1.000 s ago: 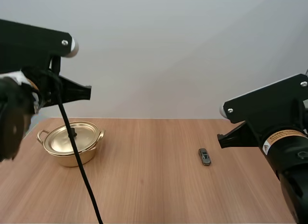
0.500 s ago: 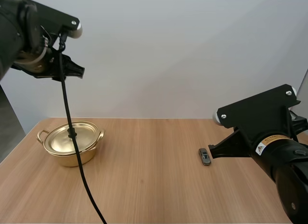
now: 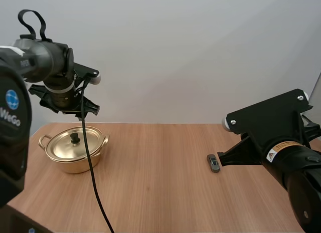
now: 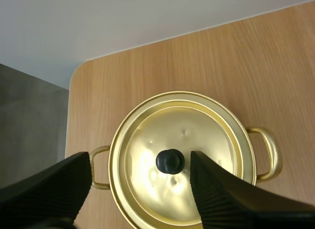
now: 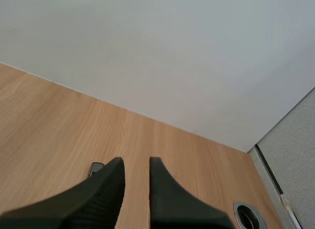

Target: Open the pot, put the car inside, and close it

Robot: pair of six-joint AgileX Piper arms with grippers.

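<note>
Since the lid (image 4: 197, 130) has to come off first, my left gripper (image 4: 138, 162) hangs wide open, empty, over its knob (image 4: 170, 161); right gripper (image 5: 135, 162), slightly parted, holds nothing beside the car (image 3: 213, 163) on the table (image 3: 150, 188).

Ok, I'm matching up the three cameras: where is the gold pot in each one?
High view: pot at the table's left end.
Left wrist view: pot below the open left gripper, lid knob between its fingers.
Right wrist view: faces the car beside the right gripper instead.
Shared landmark: the table's far edge against the wall.
</note>
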